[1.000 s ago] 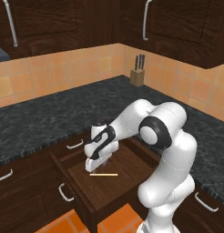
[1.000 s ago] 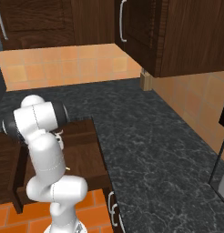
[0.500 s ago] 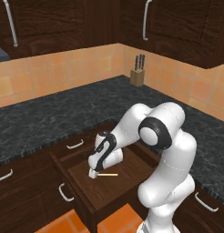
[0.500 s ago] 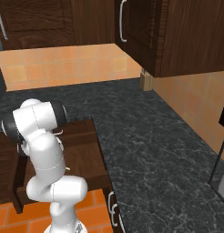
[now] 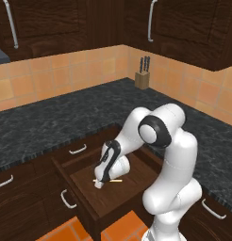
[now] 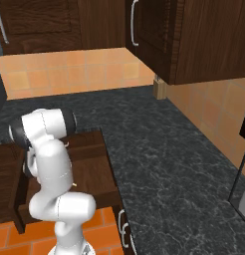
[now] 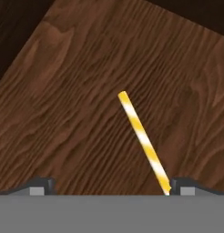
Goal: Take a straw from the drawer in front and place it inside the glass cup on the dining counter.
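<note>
In the left base view your gripper [image 5: 100, 182] is down inside the open drawer [image 5: 89, 205], tips at the drawer floor, and the straw [image 5: 114, 180] lies flat just beside them, sticking out toward the arm's side. In the right base view the arm's body blocks the hand; you get the drawer's wooden floor [image 6: 89, 172] beside the arm and little else, so don't steer by it. In the hand view the jaws stand wide, one tip at each lower corner, and the straw [image 7: 142, 139] runs slantwise from mid-frame down to the right-hand fingertip [image 7: 183, 187], close to or touching it. It is off-centre, so shift toward that finger and turn the wrist until the straw crosses the gap squarely, then close low against the floor.
</note>
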You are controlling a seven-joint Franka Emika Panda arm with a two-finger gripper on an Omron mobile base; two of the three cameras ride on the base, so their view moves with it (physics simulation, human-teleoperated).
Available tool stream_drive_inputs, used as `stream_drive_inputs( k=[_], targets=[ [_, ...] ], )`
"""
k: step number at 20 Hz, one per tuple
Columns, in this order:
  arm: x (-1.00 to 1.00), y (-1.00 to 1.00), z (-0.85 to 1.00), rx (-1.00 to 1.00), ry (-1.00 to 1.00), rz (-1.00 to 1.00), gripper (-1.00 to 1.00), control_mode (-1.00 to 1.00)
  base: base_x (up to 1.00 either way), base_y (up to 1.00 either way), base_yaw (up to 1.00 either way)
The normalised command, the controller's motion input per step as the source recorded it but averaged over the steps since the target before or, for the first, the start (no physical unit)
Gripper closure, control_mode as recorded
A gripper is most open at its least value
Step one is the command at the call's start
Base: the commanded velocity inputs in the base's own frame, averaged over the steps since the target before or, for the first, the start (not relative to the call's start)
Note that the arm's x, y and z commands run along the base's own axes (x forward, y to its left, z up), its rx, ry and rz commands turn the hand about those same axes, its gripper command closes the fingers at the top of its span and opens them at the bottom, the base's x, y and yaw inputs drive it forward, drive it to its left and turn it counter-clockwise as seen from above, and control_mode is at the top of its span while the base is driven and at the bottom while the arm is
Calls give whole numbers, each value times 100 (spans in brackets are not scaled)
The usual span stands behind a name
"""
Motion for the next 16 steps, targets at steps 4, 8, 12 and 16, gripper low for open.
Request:
stream_drive_inputs(
  k=[4,8,12,16],
  targets=[
    [27,0,-2,0,0,0,-100,-100,0,0,0],
    [18,3,-14,0,0,0,-100,-100,0,0,0],
    [12,16,-29,0,0,0,-100,-100,0,0,0],
    [15,27,-32,0,0,0,-100,-100,0,0,0]
  ],
)
